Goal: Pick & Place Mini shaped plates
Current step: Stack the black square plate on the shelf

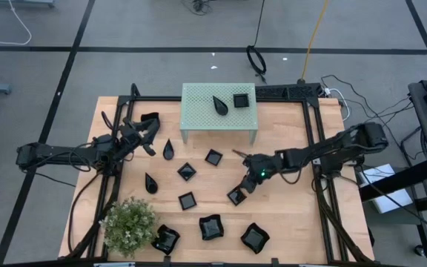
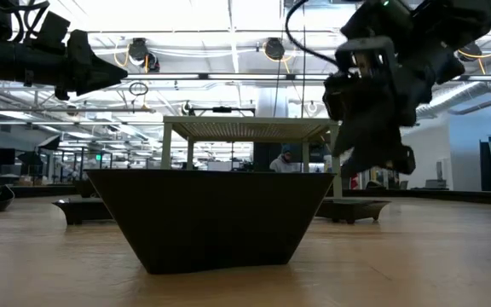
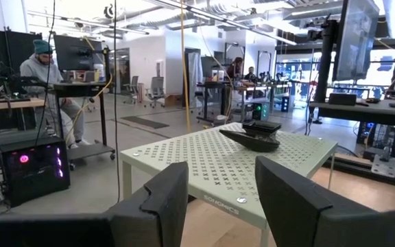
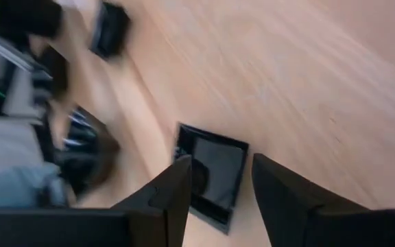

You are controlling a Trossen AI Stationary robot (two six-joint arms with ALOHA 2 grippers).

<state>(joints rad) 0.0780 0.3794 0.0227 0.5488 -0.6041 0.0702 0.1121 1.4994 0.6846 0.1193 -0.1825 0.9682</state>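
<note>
Right claw (image 4: pixel 219 180): spread, a small square plate (image 4: pixel 214 175) just below its tips; left claw (image 3: pixel 219 193): spread, empty
Surface: wooden table (image 1: pixel 295 222); stand (image 1: pixel 199 111) beyond the claws
Room: person (image 3: pixel 43 75) at a desk

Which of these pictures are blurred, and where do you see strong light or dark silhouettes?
Right wrist view: motion blur smears the table and the small square plate under the right gripper. Low view: bright ceiling lights behind leave the nearest plate a dark silhouette. High view: sharp, evenly lit. Left wrist view: sharp on the mint-green stand; glare at the far windows.
</note>
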